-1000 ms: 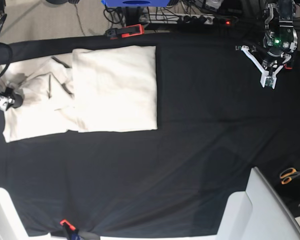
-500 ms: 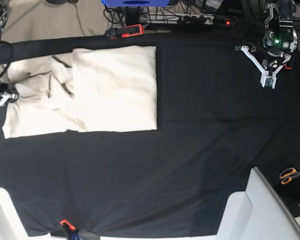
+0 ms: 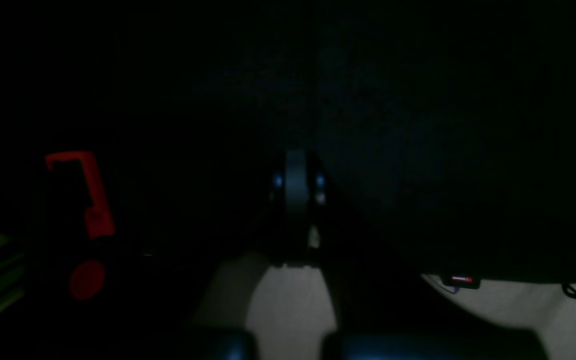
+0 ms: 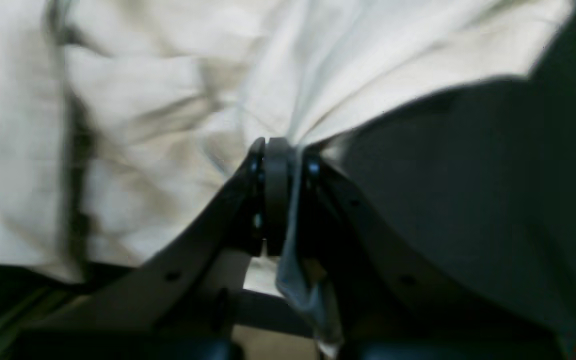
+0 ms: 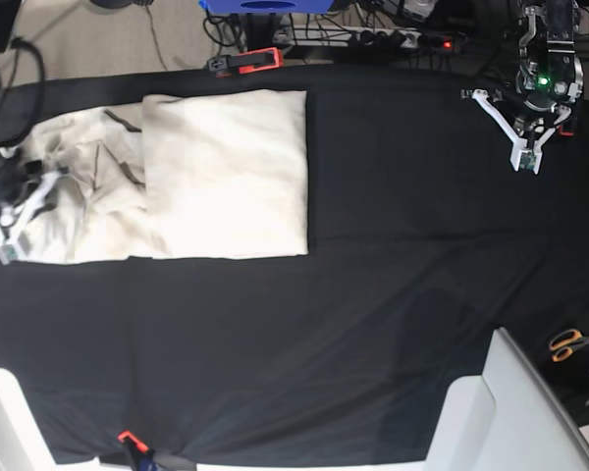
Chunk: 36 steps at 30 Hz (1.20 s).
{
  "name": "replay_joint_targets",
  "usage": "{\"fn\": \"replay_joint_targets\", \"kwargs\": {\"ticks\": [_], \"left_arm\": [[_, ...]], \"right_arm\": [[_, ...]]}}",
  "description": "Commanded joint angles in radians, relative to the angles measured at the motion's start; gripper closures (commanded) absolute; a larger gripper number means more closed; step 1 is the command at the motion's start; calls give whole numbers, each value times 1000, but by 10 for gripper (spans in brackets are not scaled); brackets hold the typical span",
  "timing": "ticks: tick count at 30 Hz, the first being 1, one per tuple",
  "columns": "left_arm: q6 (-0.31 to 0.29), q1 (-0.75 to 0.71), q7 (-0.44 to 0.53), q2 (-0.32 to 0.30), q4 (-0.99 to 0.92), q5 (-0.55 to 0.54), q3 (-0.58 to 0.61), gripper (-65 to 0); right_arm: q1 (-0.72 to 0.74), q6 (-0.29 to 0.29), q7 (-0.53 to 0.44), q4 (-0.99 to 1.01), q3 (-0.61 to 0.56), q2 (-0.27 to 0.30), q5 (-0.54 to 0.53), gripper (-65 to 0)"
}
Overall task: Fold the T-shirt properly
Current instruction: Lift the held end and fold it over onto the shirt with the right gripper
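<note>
Now right pincer [image 4: 288,165] clamped on T-shirt [image 5: 226,172] edge, left pincer [image 5: 527,157] closed, empty.

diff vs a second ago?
The right tool shut on the T-shirt at its left edge and dragged that edge inward, toward the folded part; the far-left fabric is now bunched and lifted. The left tool stayed shut and parked over the black cloth. The folded panel did not move.

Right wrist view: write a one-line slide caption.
Right gripper shut on a cream T-shirt edge, lifting it off the black cloth.
</note>
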<state>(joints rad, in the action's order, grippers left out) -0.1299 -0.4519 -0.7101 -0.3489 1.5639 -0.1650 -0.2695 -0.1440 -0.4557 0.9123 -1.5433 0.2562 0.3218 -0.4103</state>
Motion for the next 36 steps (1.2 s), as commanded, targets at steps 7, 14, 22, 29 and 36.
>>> {"fn": "replay_joint_targets", "kwargs": {"ticks": [7,14,22,29,36], "left_arm": [[6,-2,10,-12,11,-1,-6,0],[6,-2,10,-12,11,-1,-6,0],[6,-2,10,-12,11,-1,-6,0],[6,-2,10,-12,11,-1,-6,0],[6,-2,10,-12,11,-1,-6,0]], "right_arm": [[-56,166,-15,-188,-186,-3,-11,-2],[-67,320,-15,-276,-392,-3,-11,-2],[-18,501,-20,-280,-631,-3,-11,-2],[77,625,-15,-276,-826,-3,-11,-2],[132,688,-15,-251,-911,-36,-11,-2]]}}
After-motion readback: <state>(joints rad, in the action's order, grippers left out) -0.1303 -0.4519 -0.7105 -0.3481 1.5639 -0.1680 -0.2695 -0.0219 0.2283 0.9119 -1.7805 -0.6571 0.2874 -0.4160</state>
